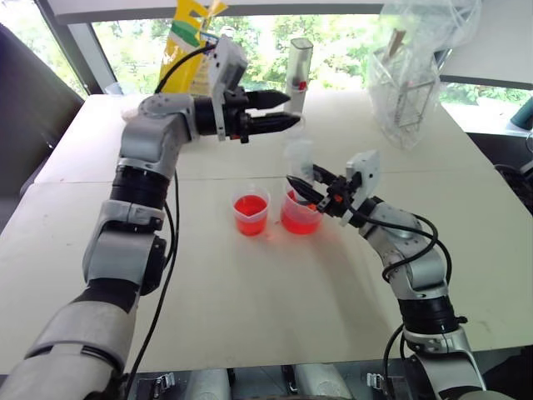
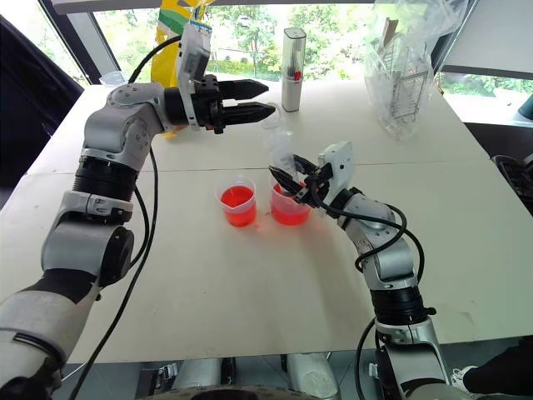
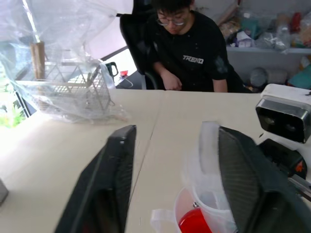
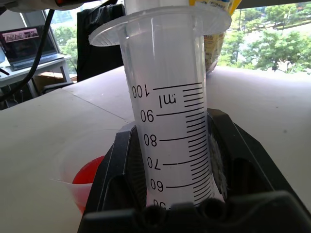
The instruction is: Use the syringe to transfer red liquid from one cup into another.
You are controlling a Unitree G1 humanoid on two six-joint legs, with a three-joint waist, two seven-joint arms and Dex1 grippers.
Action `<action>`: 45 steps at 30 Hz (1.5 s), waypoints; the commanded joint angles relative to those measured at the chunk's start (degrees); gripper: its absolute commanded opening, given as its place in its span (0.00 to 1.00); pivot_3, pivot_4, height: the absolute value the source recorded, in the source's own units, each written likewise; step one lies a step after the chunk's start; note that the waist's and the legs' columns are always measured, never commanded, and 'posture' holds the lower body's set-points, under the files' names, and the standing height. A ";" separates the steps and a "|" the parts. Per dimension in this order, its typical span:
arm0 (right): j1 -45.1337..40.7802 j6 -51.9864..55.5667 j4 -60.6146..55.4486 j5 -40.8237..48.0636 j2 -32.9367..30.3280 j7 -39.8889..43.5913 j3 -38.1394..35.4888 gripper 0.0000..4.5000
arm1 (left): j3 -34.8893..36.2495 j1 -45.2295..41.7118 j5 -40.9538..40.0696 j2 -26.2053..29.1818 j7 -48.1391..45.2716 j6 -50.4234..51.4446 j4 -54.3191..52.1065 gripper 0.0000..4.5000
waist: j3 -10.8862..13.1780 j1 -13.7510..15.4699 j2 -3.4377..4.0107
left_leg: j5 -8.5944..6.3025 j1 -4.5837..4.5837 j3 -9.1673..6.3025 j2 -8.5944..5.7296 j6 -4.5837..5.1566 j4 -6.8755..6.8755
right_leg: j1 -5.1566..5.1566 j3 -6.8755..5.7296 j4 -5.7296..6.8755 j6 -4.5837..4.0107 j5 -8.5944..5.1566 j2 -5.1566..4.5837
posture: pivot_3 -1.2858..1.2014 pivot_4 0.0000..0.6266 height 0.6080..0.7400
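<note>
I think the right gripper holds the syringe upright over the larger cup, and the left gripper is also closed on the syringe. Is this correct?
Not quite. The left gripper is open and holds nothing, as the left wrist view shows. The rest stands: the right gripper is shut on the syringe, upright over the larger cup.

Light source: daylight from the windows (image 1: 333, 42) behind the table (image 1: 250, 317).
Glare: window area overexposed; plastic bag (image 1: 408, 50) washed out.
Shadows: faint, soft.
Focus: left wrist fingers (image 3: 107, 194) blurred, close to lens.
</note>
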 commanded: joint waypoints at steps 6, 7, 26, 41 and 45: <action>-1.13 1.32 -0.73 0.51 -0.31 -0.01 0.47 0.30 | 6.37 2.08 -3.71 3.06 2.89 2.56 -8.80 0.99 | 0.00 -0.01 -0.01 | 0.00 0.02 0.01 0.02 0.00 0.01 | 0.01 0.00 0.00 0.00 0.00 -0.02 | 0.52 0.24 1.00; -1.19 1.46 -0.85 0.53 -0.32 -0.12 0.40 0.30 | 7.08 2.76 -4.39 3.83 2.95 3.53 -10.02 0.99 | 0.00 -0.05 -0.01 | 0.00 0.03 0.01 0.02 0.00 0.01 | 0.03 0.00 0.01 0.00 0.00 -0.01 | 0.52 0.24 1.00; -19.02 8.65 -6.50 7.95 -1.38 -3.27 -4.93 0.30 | 13.85 19.73 -10.05 18.72 6.21 13.62 -28.77 0.99 | 0.03 -0.03 0.02 | 0.00 0.01 0.02 0.07 -0.01 -0.01 | -0.01 0.07 0.01 -0.01 0.00 -0.21 | 0.52 0.24 1.00; -17.53 -0.31 5.81 5.19 10.60 0.81 5.82 0.30 | 17.64 19.35 -15.23 23.43 8.89 17.44 -33.21 0.99 | 0.03 0.03 0.00 | 0.00 -0.03 0.02 0.09 0.00 -0.05 | -0.06 0.05 0.00 -0.02 0.00 -0.23 | 0.52 0.24 1.00; -15.20 -2.56 7.37 3.86 10.98 1.88 6.85 0.30 | 18.16 18.25 -18.15 23.47 9.66 19.64 -34.53 0.99 | 0.03 -0.02 -0.01 | 0.00 -0.04 0.04 0.08 0.00 -0.02 | -0.05 0.05 -0.01 -0.02 0.00 -0.24 | 0.52 0.24 1.00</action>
